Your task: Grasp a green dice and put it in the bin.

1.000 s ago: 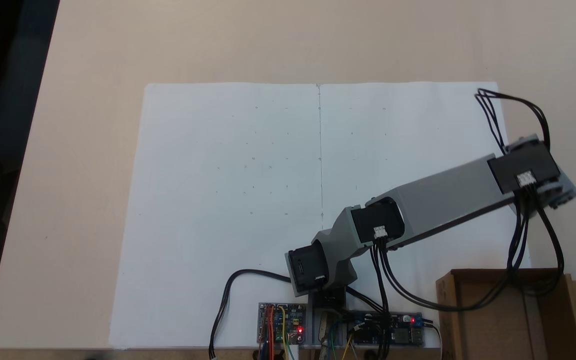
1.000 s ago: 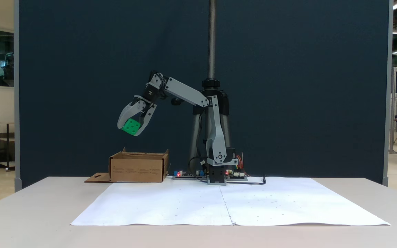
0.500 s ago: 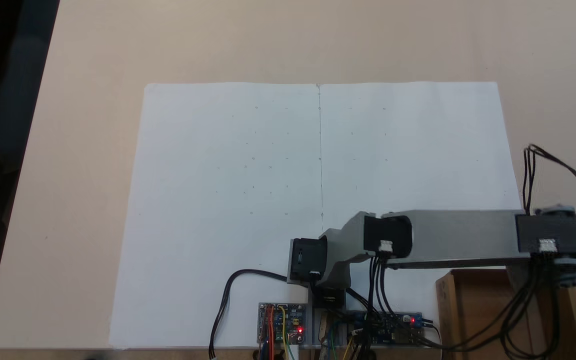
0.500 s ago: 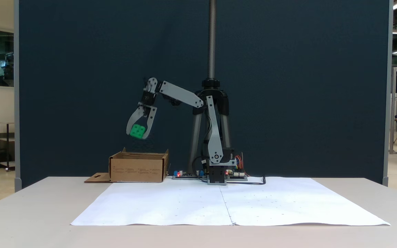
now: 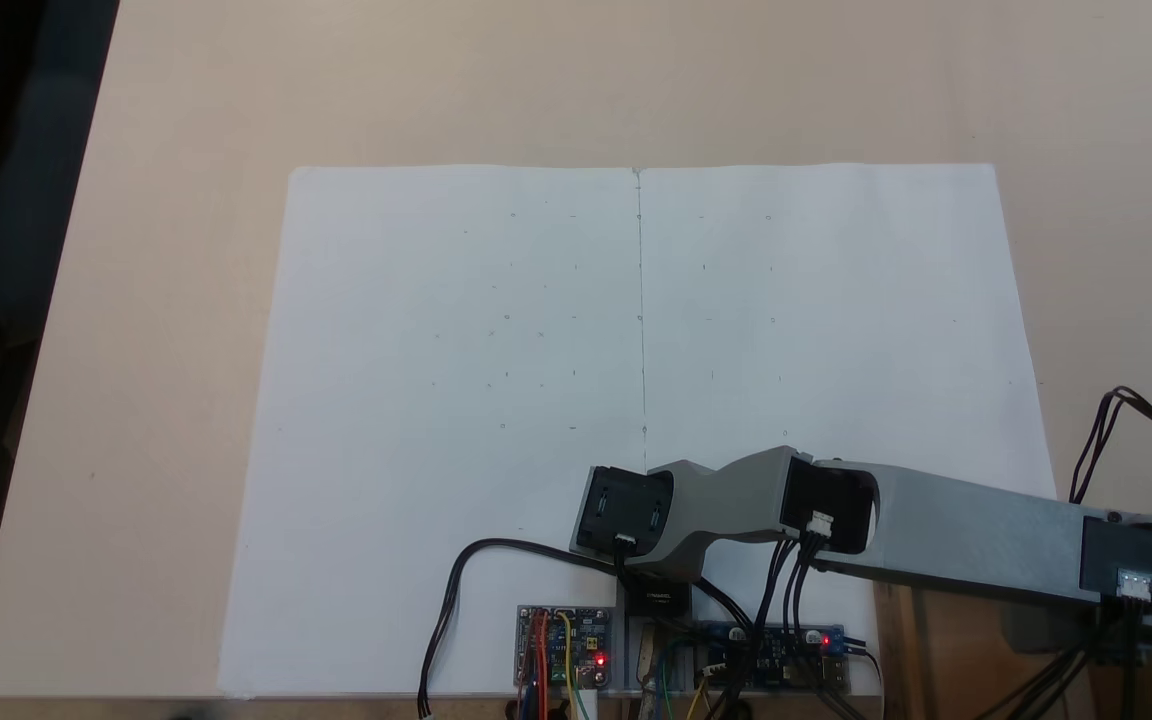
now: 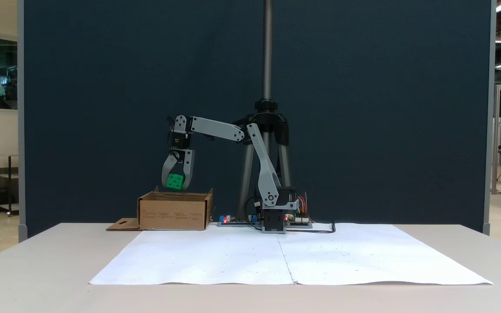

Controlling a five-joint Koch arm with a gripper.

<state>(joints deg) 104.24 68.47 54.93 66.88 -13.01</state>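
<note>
Your claw (image 6: 175, 186) has swung over and dropped low, pinching the green dice (image 6: 175, 181) just above the open top of the box (image 6: 174, 212). You look ready to release it.

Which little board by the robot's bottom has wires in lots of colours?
The circuit board left of the arm's base; the other board carries mostly black cables.

One fixed view looks straight down on the table (image 5: 176, 300); another faces it level from the front, farther back — both share the white paper (image 6: 285, 261) and arm (image 6: 215, 129).
</note>
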